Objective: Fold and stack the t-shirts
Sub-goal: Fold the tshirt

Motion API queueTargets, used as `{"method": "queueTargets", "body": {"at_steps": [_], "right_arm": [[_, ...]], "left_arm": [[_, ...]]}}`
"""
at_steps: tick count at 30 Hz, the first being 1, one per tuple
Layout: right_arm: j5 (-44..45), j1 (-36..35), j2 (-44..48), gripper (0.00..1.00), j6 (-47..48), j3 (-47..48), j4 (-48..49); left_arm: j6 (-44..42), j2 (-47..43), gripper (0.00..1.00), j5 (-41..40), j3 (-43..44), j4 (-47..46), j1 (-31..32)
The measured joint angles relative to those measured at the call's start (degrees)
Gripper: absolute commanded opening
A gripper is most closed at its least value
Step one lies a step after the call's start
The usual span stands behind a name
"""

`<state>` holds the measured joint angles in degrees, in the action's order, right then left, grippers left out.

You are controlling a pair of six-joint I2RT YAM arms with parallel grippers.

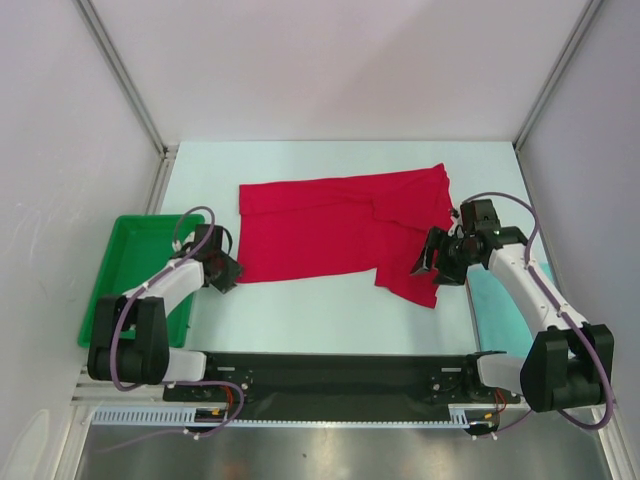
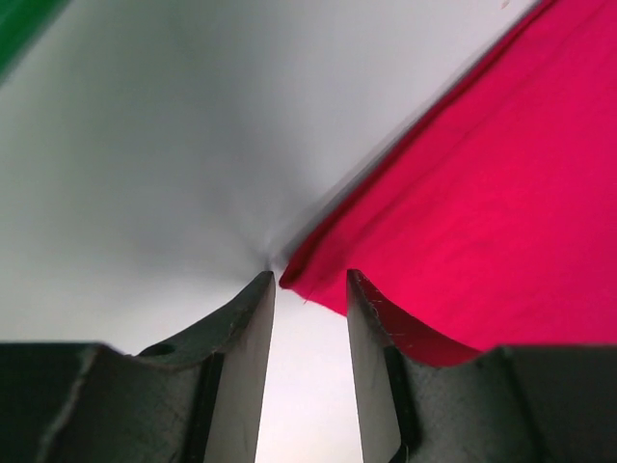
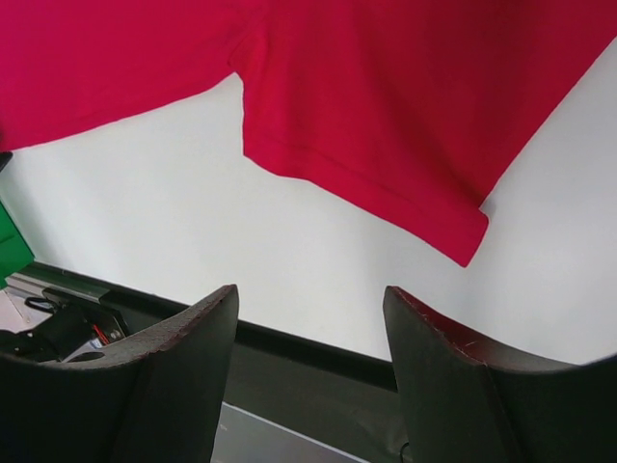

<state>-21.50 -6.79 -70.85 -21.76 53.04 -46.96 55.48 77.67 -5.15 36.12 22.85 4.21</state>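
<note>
red t-shirt (image 2: 482, 193) just beside left gripper (image 2: 310, 278) (jaws parted)

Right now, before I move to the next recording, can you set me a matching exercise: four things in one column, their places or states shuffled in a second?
Things
1. red t-shirt
2. teal t-shirt
3. green tray
4. left pincer

Places or states
A. far left in the top view
B. open, tips at a corner of red cloth
C. laid out in the middle
D. folded, far right in the top view

Pairs: 1-C, 2-D, 3-A, 4-B
</note>
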Motion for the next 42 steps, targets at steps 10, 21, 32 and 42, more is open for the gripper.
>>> {"method": "queueTargets", "body": {"at_steps": [10,21,32,42], "right_arm": [[1.51,4.09,0.26,0.62,-0.17,-3.06,-0.44],[3.02,9.84,-4.98,0.43,-2.69,-6.67,2.69],[2.82,10.29,-11.58,0.55,-5.33,-10.25,8.63],[-0.72,10.4,-11.37,0.41,-8.46,-14.32,13.92]], "left_arm": [[0.98,1.05,0.17,0.35,-0.15,-1.81,0.0],[-0.59,1.42,0.0,2.1,-0.5,-2.95,-0.17],[-3.1,2.12,0.0,5.95,-0.28,-3.89,-0.22],[-4.66,3.23,0.0,7.52,0.87,-2.78,-1.16]]}}
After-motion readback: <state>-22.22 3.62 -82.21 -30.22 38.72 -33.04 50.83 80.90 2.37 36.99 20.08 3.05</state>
